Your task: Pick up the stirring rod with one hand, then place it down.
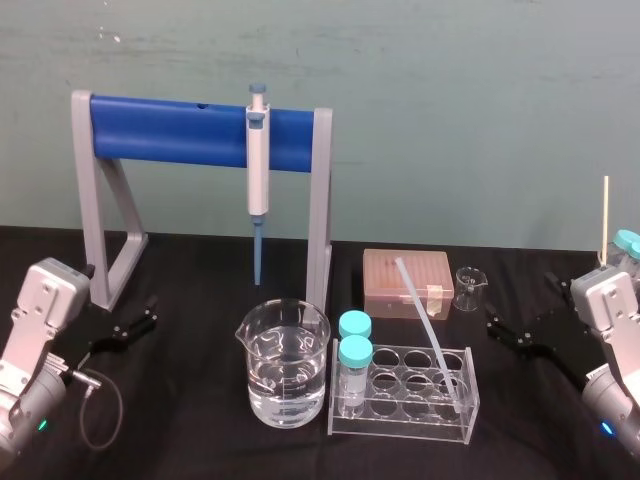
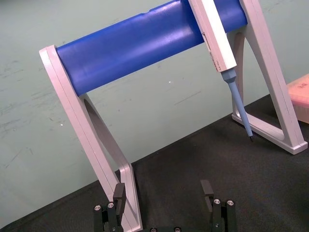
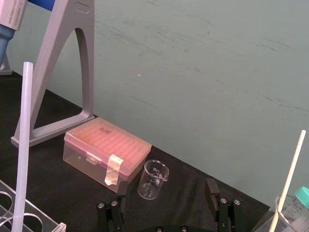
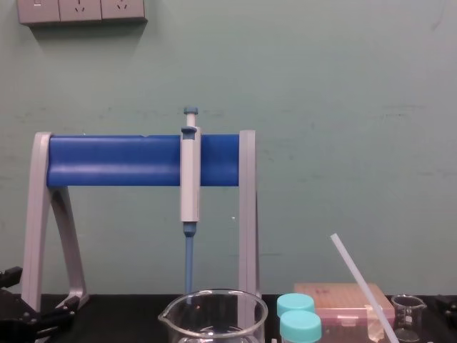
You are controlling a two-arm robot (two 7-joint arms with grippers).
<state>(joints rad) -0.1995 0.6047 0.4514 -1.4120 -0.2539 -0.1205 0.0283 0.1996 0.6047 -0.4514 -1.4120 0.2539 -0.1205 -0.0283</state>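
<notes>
From where I stand, neither arm has anything in hand: the left gripper (image 1: 150,311) sits low on the left beside the foot of the pipette stand (image 1: 170,130), its jaws spread and empty, and the right gripper (image 1: 522,308) rests low on the right, jaws likewise apart and holding nothing. The stirring rod (image 1: 430,330) leans in the clear tube rack (image 1: 400,422), foot down in a slot on the right side, top tilted back toward the pink tip box (image 1: 395,280). The pick-up has not begun, and I reckon the trouble lies in how that rod is lodged. Pulled sideways rather than along its own lean, it could lever against the slot and drag or tip the light rack, knocking the two teal-capped vials (image 1: 355,350) into the water-filled beaker (image 1: 285,365) just beside them. The small empty beaker (image 1: 468,288) stands between the right gripper and the rod's upper end, so a low approach could bowl it over. The rod looks smooth and thin; a pinch far from its middle may let it swing. A thinner pale stick (image 1: 605,215) rises at the far right and could be mistaken for it. Laid down, a round rod may roll. Everything stands on a table under black cloth (image 1: 200,440), against a plain teal-green wall (image 1: 450,90). The pipette (image 1: 258,170) hangs from the stand's blue bar, and wall sockets (image 4: 78,11) sit high above.
</notes>
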